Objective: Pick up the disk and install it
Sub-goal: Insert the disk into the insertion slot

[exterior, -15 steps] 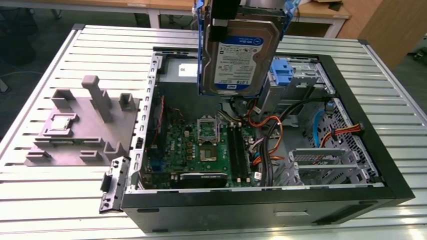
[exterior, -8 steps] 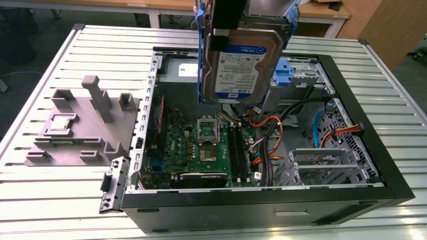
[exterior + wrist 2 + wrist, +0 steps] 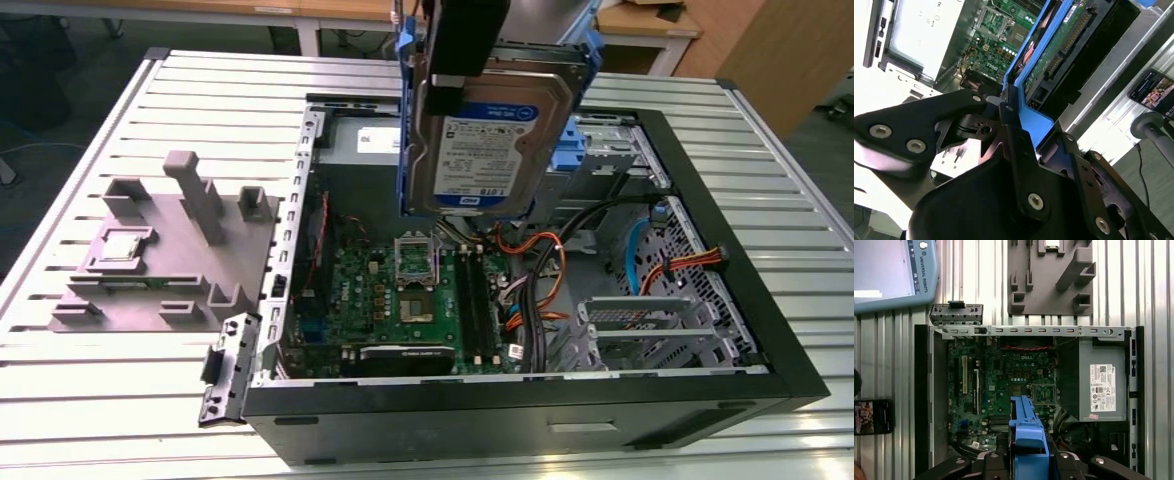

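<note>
The gripper, clamped on the disk, hangs it upright, long axis vertical, above the open computer case, inside its edges

disk | silver-grey, blue-framed | upright, label showing | aloft above open computer case

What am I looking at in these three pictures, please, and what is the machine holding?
A robot arm is at work. The exterior view looks on from off the arm; both wrist views come from cameras riding on it. Its black gripper is shut on the flat silver-grey disk in a blue plastic carrier, held upright over an open black computer case with a green circuit board inside. The case lies on a ribbed metal table; beside it, on the exterior view's left, sits a grey plastic fixture block.
</note>
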{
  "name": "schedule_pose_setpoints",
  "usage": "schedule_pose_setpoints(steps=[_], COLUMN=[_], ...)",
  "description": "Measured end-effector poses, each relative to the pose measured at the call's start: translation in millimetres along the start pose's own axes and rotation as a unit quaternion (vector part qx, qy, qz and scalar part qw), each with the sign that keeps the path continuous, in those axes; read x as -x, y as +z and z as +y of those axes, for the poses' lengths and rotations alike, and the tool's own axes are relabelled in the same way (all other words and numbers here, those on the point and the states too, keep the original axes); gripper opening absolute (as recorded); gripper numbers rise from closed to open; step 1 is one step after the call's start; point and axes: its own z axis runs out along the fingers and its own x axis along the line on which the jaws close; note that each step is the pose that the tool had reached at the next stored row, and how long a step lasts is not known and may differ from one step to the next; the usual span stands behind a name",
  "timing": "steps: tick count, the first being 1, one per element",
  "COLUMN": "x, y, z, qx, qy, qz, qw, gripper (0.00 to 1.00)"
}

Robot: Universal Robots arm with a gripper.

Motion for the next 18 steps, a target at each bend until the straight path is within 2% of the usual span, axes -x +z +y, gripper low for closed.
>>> schedule_pose_setpoints(steps=[5, 18], x=[-6.9, -7.4], y=[0.1, 0.1], z=[-0.9, -1.1], qx=[0.0000, 0.0000], qy=[0.000, 0.000], qz=[0.0000, 0.0000], qw=[1.0000, 1.0000], gripper=[0.36, 0.36])
